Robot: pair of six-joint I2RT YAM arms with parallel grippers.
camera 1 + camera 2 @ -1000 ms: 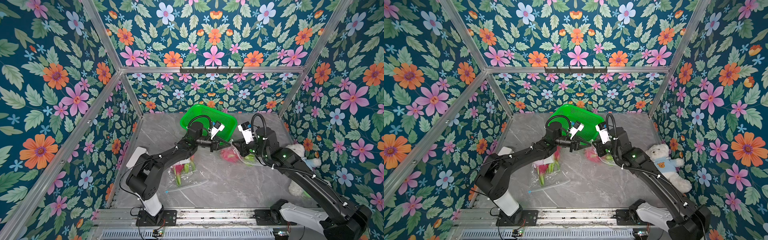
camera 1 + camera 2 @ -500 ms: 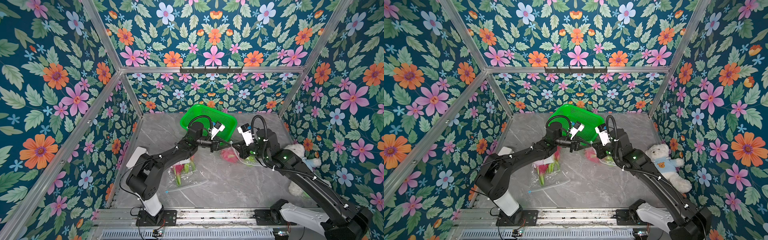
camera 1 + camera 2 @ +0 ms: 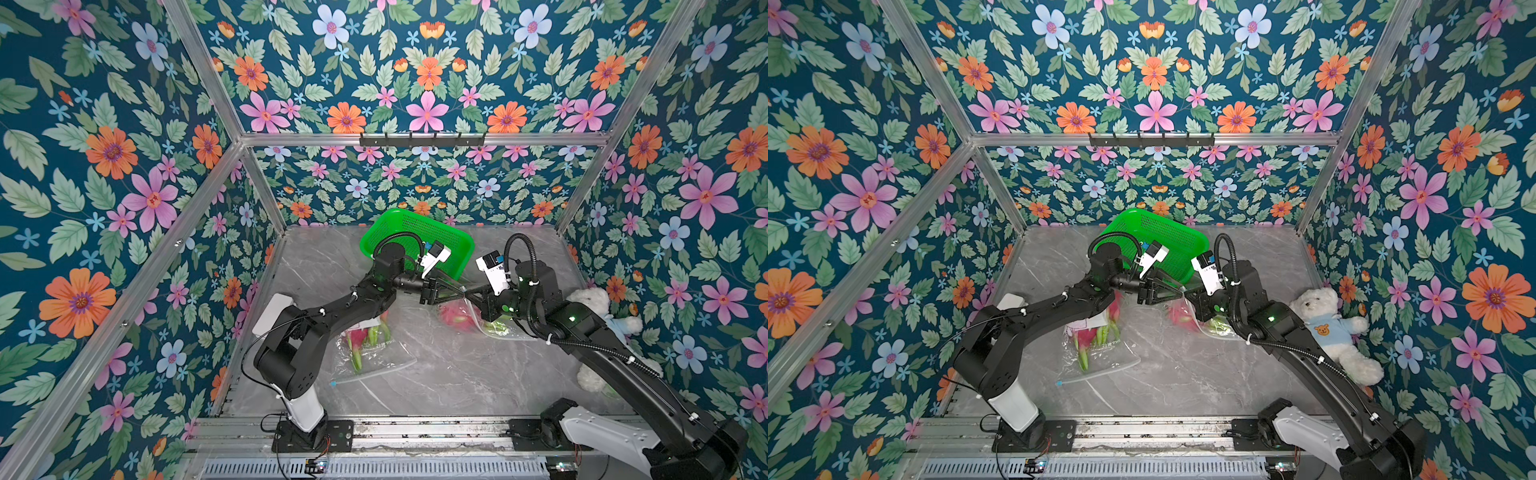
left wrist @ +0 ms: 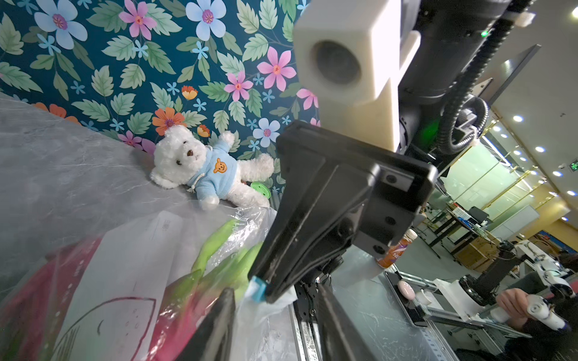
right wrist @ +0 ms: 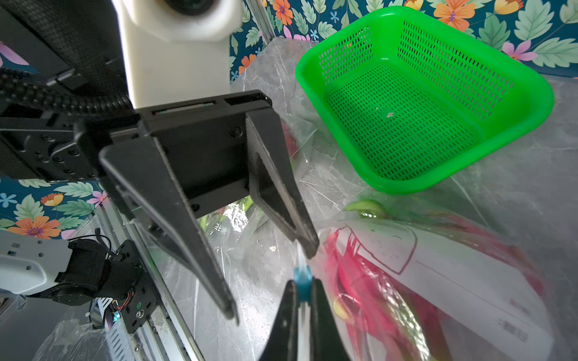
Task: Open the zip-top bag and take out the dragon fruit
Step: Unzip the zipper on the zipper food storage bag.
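A clear zip-top bag (image 3: pixel 484 326) hangs lifted at the table's middle, with a pink dragon fruit (image 3: pixel 454 316) (image 3: pixel 1179 319) inside. My right gripper (image 5: pixel 301 289) is shut on the bag's blue slider (image 5: pixel 302 276) at its top edge. My left gripper (image 4: pixel 278 323) faces it tip to tip, open, its fingers (image 5: pixel 227 308) apart on either side of the slider, touching nothing. In the left wrist view the fruit's green scales (image 4: pixel 219 250) press against the plastic. A second zip-top bag (image 3: pixel 368 347) (image 3: pixel 1096 345) with dragon fruit lies flat under my left arm.
A green perforated basket (image 3: pixel 419 232) (image 5: pixel 422 103) stands empty at the back, just behind both grippers. A white teddy bear (image 3: pixel 1325 328) (image 4: pixel 200 168) in a blue top lies against the right wall. Bare marble table (image 3: pixel 457 374) stretches toward the front rail.
My left gripper has opened and let go of the bag's top edge. The right gripper has closed onto the slider, and both arms have kept their places.
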